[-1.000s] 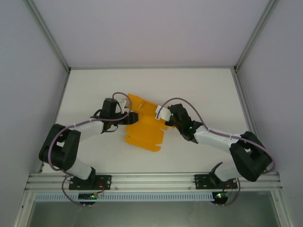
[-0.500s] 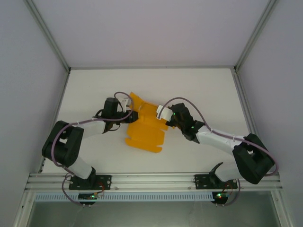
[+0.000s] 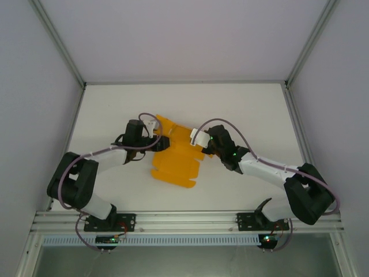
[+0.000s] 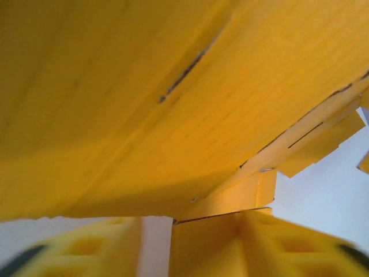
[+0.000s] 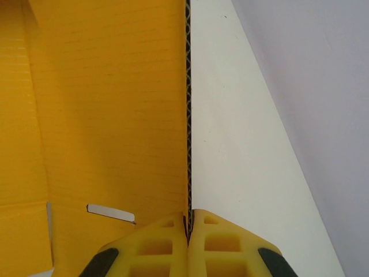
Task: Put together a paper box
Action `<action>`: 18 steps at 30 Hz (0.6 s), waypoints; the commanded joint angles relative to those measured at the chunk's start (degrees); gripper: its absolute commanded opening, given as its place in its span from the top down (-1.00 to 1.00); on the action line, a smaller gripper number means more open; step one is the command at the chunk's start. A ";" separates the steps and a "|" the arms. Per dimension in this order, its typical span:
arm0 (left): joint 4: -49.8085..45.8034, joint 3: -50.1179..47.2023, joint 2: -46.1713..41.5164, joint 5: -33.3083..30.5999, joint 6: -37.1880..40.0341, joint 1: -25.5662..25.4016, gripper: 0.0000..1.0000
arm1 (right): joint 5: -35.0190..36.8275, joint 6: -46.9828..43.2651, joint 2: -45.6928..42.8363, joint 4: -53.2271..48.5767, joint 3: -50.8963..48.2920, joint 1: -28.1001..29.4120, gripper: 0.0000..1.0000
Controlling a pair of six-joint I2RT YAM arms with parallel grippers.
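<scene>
The paper box (image 3: 176,160) is a flat orange-yellow die-cut sheet lying mid-table, its back part lifted between the two arms. My right gripper (image 3: 203,145) is shut on the sheet's right edge; in the right wrist view the corrugated edge of the paper box (image 5: 104,115) runs straight into the closed fingertips of the right gripper (image 5: 188,222). My left gripper (image 3: 163,142) is at the sheet's left side. In the left wrist view the paper box (image 4: 173,86) slopes overhead, and a flap stands between the spread fingers of the left gripper (image 4: 193,225), with a gap beside the left finger (image 4: 86,248).
The white table (image 3: 242,104) is bounded by grey walls and metal frame posts (image 3: 57,40) at the back corners. Bare table (image 5: 230,144) lies right of the held edge, with the wall (image 5: 311,86) beyond. The arm bases sit on the rail at the near edge.
The right gripper has edged slightly left and back with the sheet's edge; the sheet's near part has shifted a little. The left gripper has stayed at the left flap.
</scene>
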 commanded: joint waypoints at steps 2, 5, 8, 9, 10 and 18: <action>-7.01 0.92 -6.62 -5.77 3.79 -0.40 -1.00 | 5.70 -8.16 1.00 -2.00 4.68 0.33 1.00; -11.57 1.43 -11.28 -10.82 5.36 -0.44 -0.99 | 10.88 -14.57 3.54 -1.28 6.73 0.94 1.00; -17.33 3.58 -15.13 -17.81 5.26 -0.24 -0.99 | 13.83 -19.98 5.74 3.27 7.84 1.49 1.00; -19.13 4.50 -15.99 -20.14 5.03 -0.16 -0.99 | 14.23 -21.47 6.45 4.44 8.24 1.58 1.00; -20.82 5.44 -16.60 -22.48 4.89 -0.07 -0.99 | 14.34 -22.29 7.25 5.03 8.79 1.80 1.00; -27.44 10.86 -15.11 -32.35 0.33 4.50 -0.99 | 17.18 -34.48 15.49 22.97 7.30 3.50 1.00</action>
